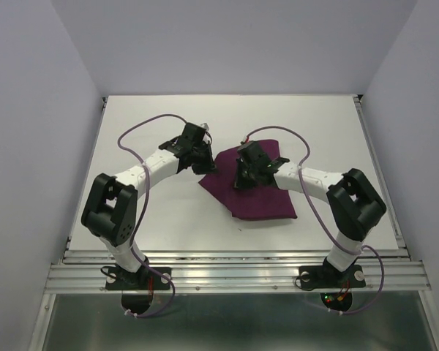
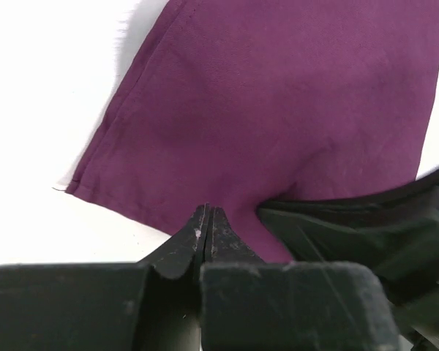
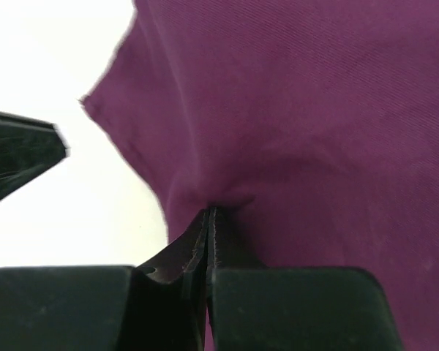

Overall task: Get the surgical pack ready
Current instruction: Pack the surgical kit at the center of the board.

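Cloth: the dark-purple cloth (image 1: 260, 203) lies folded on the white table (image 1: 146, 121), just right of centre, with a corner poking out to the left.
Right gripper: the right gripper (image 3: 208, 212) is down on the cloth's left half. Its jaws are clamped tight, with a small pucker of fabric bunched at the tips, so it has the cloth pinched.
Left gripper: the left gripper (image 2: 207, 212) is at the cloth's left hem, jaws pressed together on the fabric's edge.
Spacing: the two grippers are close. From the left wrist, the right one's black body looms just beside the left tips.
Arms: both reach in from the near edge, elbows bowed outward.
Cables: lilac cables (image 1: 143, 128) loop over the table beside each wrist.
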